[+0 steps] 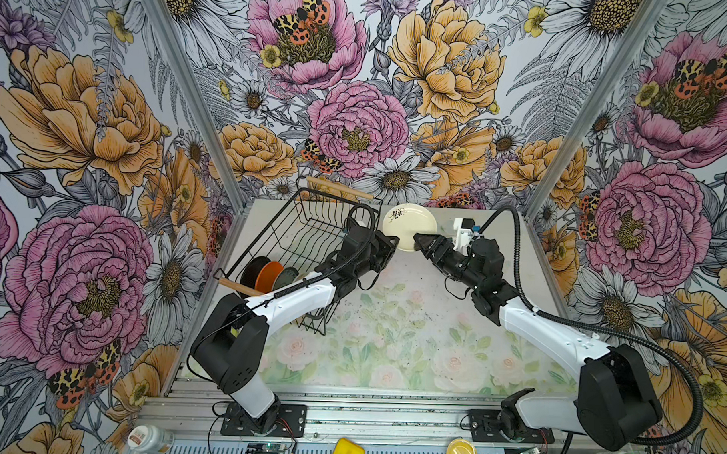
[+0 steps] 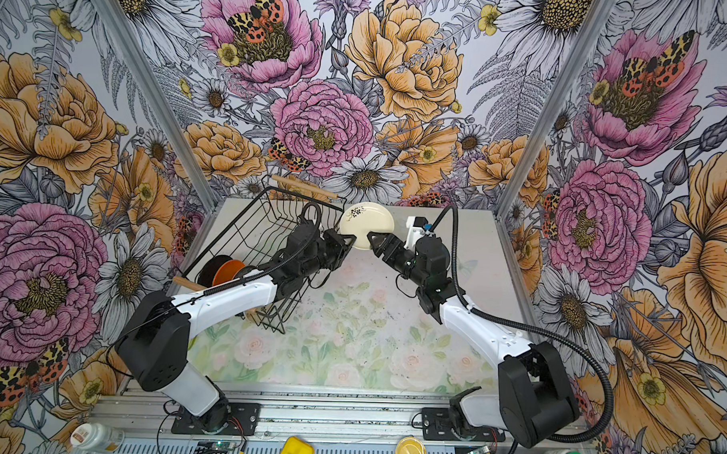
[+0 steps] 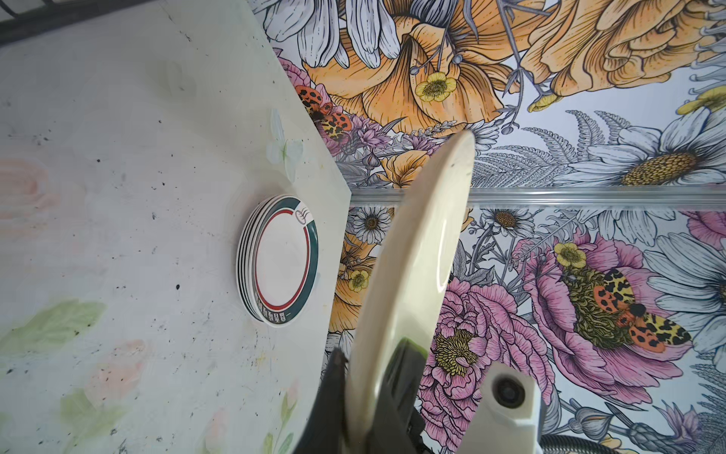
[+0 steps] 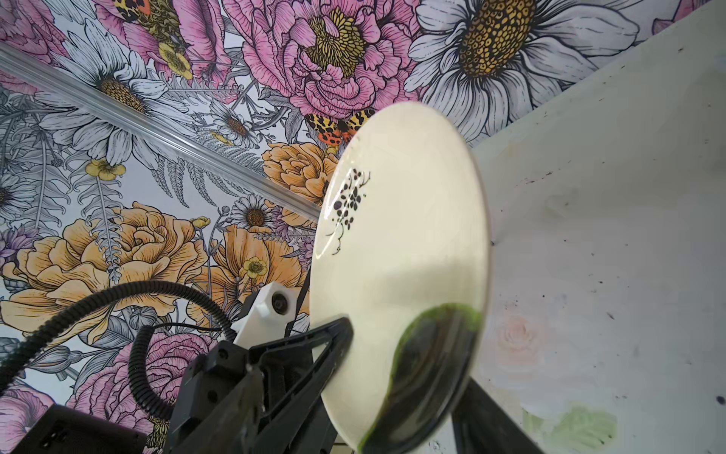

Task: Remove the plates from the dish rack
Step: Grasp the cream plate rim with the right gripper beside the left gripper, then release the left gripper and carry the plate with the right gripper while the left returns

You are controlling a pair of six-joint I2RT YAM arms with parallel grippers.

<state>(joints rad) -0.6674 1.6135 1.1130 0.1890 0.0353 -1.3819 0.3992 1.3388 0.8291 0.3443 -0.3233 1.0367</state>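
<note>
While aloft, plate (image 1: 412, 223) in left hand (image 1: 393, 239)

Both top views look down from high in front over the whole table (image 1: 391, 341); each wrist camera peers close along the plate (image 3: 412, 255), shared by all.

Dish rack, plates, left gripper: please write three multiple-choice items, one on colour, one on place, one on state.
1. In the dish rack, the plate beside the black plate is: A. orange B. pink C. green
2. The stack of teal-rimmed plates lies: A. in the dish rack B. in the air C. on the table
3. The left gripper has its jaws: A. open, empty B. shut on the cream plate C. shut on a handle
Key: 1 A, the orange plate stands there; 2 C, the left wrist view shows it; 3 B, both jaws press its rim.
</note>
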